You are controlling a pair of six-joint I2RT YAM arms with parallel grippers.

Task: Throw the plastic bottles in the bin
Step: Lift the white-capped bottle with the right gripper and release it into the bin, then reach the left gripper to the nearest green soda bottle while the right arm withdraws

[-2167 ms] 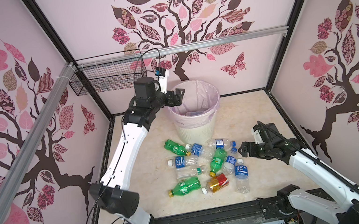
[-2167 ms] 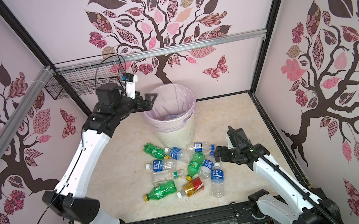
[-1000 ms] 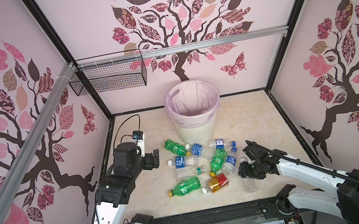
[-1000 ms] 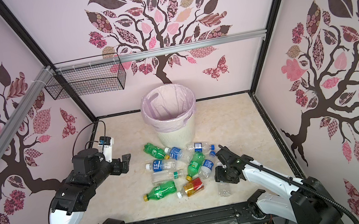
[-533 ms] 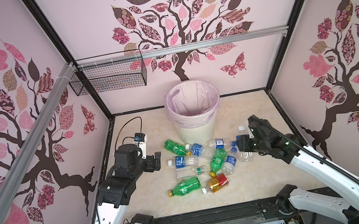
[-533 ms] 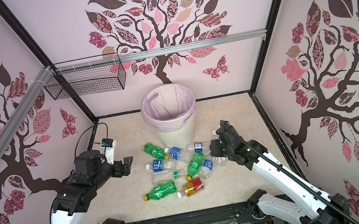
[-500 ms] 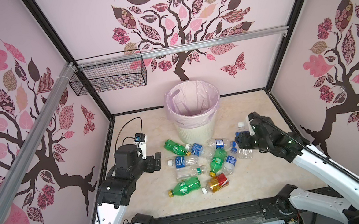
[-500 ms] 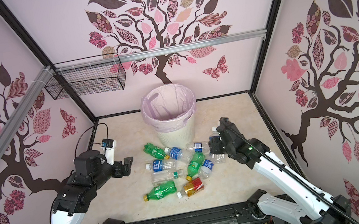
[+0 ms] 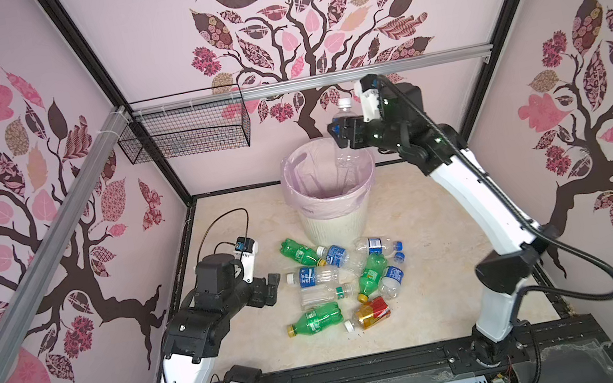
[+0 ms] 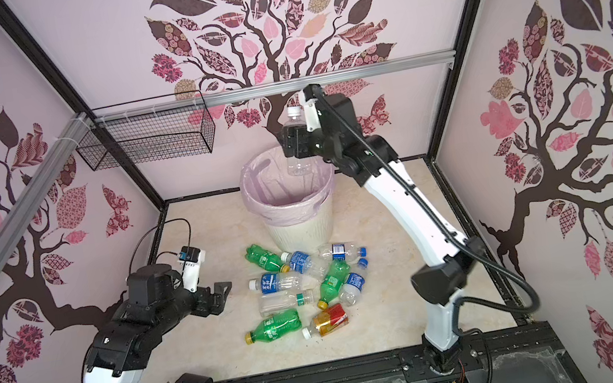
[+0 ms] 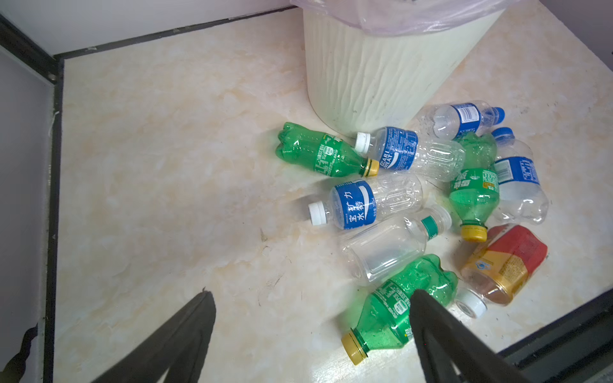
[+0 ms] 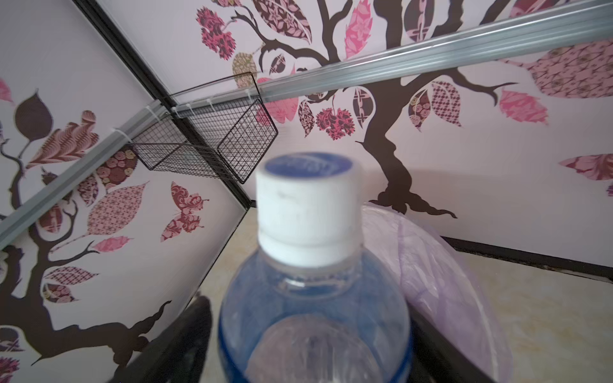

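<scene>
The white bin (image 9: 331,222) stands just below our right claw (image 9: 342,136). A clear bottle (image 9: 343,112) hangs upright, cap up, between its jaws over the bin's mouth; we cannot tell whether they grip it or stand loose.

left arm (image 9: 194,333): low, elbow bent, forearm pointing forward; left gripper (image 11: 311,293): jaws wide apart, empty
right arm (image 9: 474,198): stretched high and far forward; right gripper (image 9: 341,134): jaws flanking an upright bottle (image 12: 311,291), grip unclear
</scene>
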